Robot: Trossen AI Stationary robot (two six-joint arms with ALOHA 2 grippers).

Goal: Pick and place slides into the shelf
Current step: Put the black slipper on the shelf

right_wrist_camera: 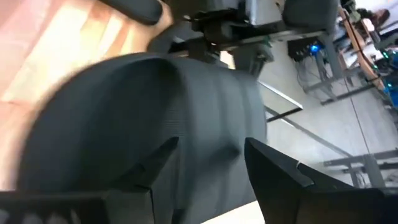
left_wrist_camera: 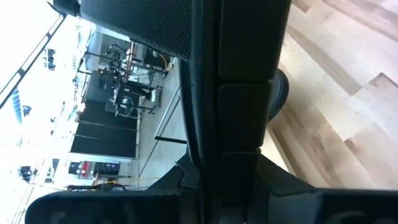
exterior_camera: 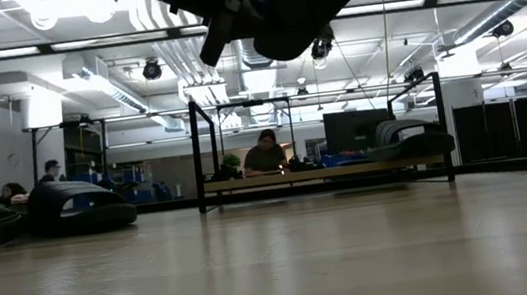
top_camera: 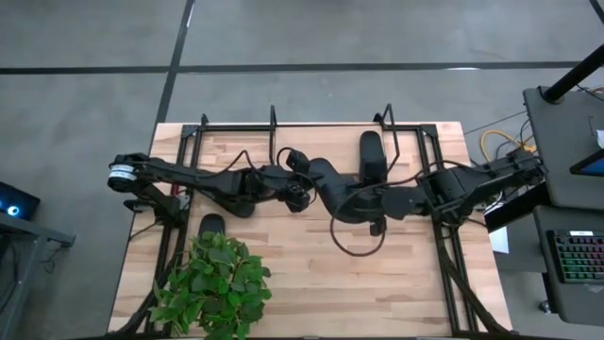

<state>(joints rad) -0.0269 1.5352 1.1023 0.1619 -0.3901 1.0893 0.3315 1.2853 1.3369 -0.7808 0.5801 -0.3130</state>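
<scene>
Right gripper is closing on a black slide, held up over mid-table, with the left gripper pinching the same slide from the other side. One slide already lies on the shelf. Best bet: the left lets go first, then carry level to the board's free space.
</scene>
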